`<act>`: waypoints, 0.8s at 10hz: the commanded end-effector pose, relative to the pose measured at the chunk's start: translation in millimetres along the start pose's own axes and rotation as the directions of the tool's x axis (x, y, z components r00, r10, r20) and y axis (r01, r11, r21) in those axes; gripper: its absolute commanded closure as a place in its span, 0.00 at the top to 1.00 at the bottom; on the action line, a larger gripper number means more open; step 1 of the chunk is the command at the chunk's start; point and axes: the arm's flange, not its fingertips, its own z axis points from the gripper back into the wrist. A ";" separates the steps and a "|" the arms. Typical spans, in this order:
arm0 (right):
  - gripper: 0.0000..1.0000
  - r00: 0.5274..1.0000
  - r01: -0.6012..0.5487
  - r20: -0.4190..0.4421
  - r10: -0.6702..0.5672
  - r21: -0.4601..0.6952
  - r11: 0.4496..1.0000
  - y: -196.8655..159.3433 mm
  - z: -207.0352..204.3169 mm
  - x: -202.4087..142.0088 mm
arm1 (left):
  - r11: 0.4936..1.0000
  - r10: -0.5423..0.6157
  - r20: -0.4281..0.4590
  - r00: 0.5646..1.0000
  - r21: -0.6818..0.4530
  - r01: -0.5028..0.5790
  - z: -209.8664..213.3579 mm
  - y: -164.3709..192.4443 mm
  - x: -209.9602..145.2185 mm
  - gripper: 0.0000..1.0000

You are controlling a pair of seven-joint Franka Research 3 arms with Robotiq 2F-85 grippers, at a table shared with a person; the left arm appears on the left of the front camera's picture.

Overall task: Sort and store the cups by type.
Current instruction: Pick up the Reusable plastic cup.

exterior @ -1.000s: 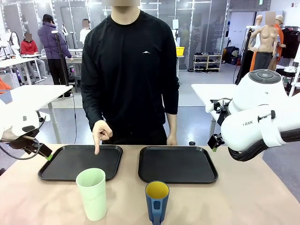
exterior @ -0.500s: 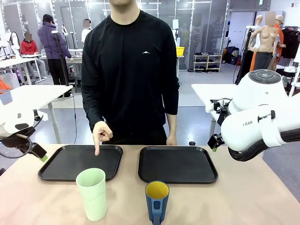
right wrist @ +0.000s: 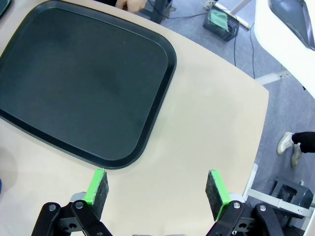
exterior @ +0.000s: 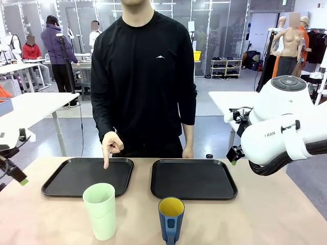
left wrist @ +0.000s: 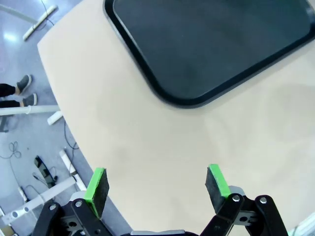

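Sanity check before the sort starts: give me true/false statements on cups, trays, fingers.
1. The green tumbler lies on its side. False: it stands upright on the table.
2. The blue mug stands on the table, in front of the right tray. True.
3. The person's hand points at the right tray. False: it points down at the left tray.
4. The left gripper and right gripper have open fingers, holding nothing. True.
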 end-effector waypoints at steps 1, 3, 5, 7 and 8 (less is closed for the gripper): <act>1.00 1.000 -0.006 -0.003 0.006 -0.014 1.000 -0.8 -0.5 -0.6 | 0.996 -0.094 0.052 0.994 0.008 0.094 -20.0 -14.7 -37.3 1.00; 1.00 1.000 -0.006 -0.003 0.006 -0.014 1.000 -0.8 -0.5 -0.6 | 0.980 -0.198 0.082 0.977 0.003 0.198 -39.1 -6.3 -51.8 1.00; 1.00 1.000 -0.006 -0.003 0.006 -0.014 1.000 -0.8 -0.5 -0.6 | 0.964 -0.255 0.135 0.957 -0.043 0.263 -48.6 1.7 -61.9 1.00; 1.00 1.000 -0.006 -0.003 0.006 -0.014 1.000 -0.8 -0.5 -0.6 | 0.973 -0.230 0.070 0.971 -0.013 0.231 -37.8 20.8 -20.1 1.00; 1.00 1.000 -0.006 -0.003 0.006 -0.014 1.000 -0.8 -0.5 -0.6 | 0.973 -0.230 0.070 0.971 -0.013 0.231 -37.8 20.8 -20.1 1.00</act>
